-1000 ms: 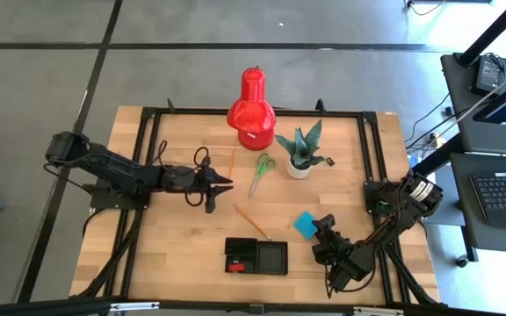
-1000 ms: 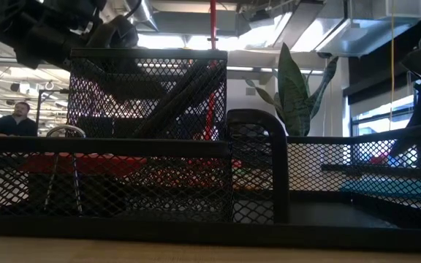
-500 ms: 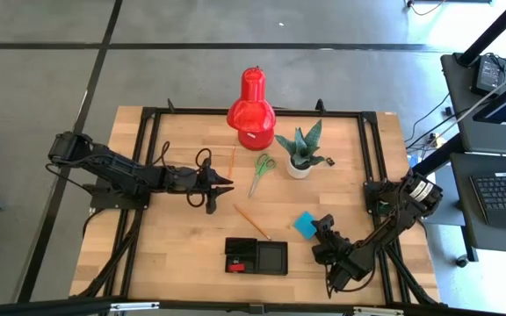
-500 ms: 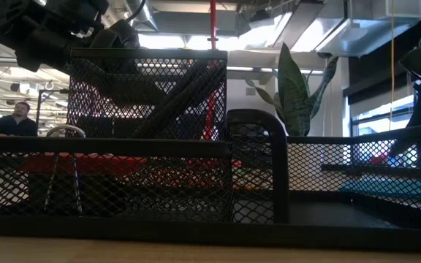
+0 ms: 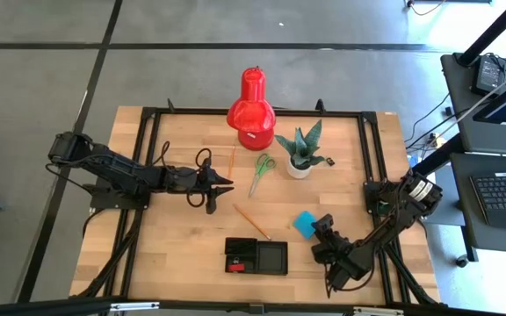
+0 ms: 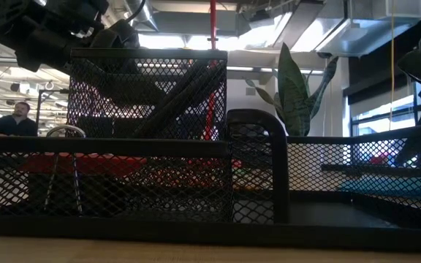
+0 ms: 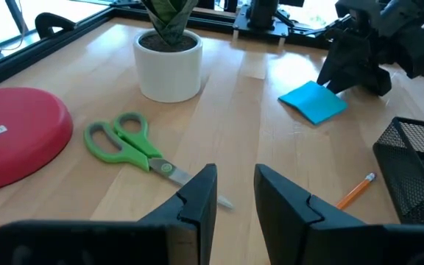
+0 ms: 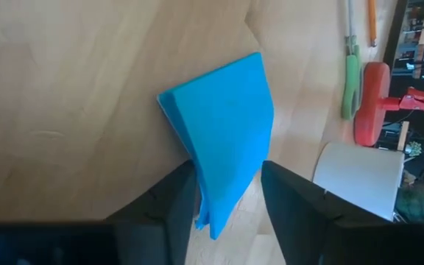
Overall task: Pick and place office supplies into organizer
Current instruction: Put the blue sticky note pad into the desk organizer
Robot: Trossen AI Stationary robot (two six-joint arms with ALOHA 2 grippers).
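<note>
Right wrist view shows the right claw (image 8: 225, 193) with fingers parted around one corner of the blue note pad (image 8: 225, 129), which lies on the bench (image 5: 191, 254) near the organizer (image 5: 256, 256). Closing there risks fanning the top sheets or sliding the pad. The left claw (image 7: 234, 195) hangs slightly parted, empty, beside the green scissors (image 7: 127, 146).

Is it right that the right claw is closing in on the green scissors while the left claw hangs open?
No. The right claw is closing in on the blue note pad, as the right wrist view shows; the left claw does hang open.
</note>
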